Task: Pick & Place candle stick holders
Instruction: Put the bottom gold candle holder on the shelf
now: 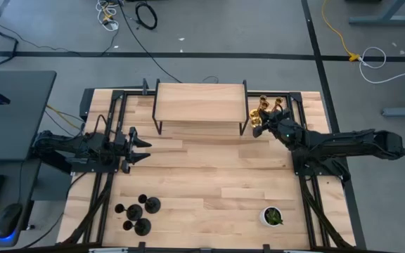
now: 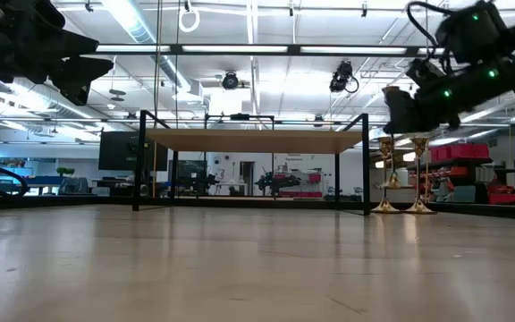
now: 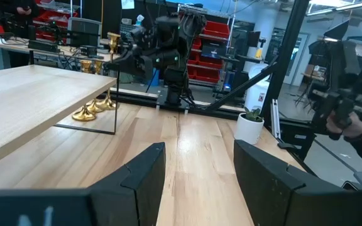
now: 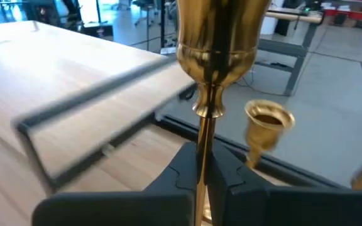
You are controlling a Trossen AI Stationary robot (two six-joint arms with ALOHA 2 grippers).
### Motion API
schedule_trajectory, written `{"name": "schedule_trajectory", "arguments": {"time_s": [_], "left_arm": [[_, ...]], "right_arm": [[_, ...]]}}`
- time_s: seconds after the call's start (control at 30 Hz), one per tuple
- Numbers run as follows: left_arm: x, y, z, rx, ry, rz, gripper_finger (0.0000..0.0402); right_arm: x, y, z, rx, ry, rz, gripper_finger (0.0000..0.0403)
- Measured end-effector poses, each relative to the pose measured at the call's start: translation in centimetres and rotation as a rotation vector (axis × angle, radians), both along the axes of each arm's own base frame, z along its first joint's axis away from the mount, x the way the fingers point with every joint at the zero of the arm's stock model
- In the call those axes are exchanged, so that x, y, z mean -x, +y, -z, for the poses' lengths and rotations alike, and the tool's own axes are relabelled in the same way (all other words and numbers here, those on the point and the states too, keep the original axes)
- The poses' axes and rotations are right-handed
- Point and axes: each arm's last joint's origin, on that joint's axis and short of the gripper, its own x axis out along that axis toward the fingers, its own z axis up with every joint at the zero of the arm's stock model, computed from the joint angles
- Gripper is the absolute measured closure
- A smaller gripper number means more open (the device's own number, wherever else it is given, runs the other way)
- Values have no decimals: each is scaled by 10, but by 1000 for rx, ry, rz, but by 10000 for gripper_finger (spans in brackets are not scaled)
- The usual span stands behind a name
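Observation:
My right gripper [image 1: 261, 127] is at the table's far right, by the right end of the wooden shelf [image 1: 201, 102]. It is shut on a shiny gold candle stick holder [image 4: 217, 44]. Two more gold holders [image 1: 271, 106] stand on their round bases on the table just beyond it; they also show in the low view [image 2: 403, 182]. The matte black holders [image 1: 138, 212] stand in a group near the front left. My left gripper [image 1: 142, 147] is open and empty over the table's left side, in front of the shelf. My right gripper pinches the gold holder's thin stem [image 4: 203, 145] between its two fingers, below the cup. The fingers lie across the stem. The holder stands upright in the hold, cup up; in the left wrist view its cup [image 3: 113, 41] is well above the table.
The wooden shelf on black legs spans the far middle of the table. A small white pot with a green plant [image 1: 273, 216] stands near the front right. Black frame rails [image 1: 308, 190] run along both sides. Bare wood lies in the middle.

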Motion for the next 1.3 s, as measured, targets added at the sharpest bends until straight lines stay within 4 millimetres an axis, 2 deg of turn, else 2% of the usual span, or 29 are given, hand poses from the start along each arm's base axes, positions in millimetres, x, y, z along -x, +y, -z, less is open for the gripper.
{"name": "schedule_trajectory", "arguments": {"time_s": [0.2,0.47,0.83,1.07,1.3], "left_arm": [[0,0,0,0,0,0,211],[0,0,0,0,0,0,211],[0,0,0,0,0,0,211],[0,0,-2,2,-24,-5,211],[1,1,-7,-3,-68,-27,211]], "right_arm": [[-15,5,-42,21,53,-51,397],[-23,14,-90,58,65,-99,397],[-25,22,-131,127,44,-118,398],[-27,27,-144,119,-9,-218,398],[-51,33,-133,81,-8,-337,398]]}}
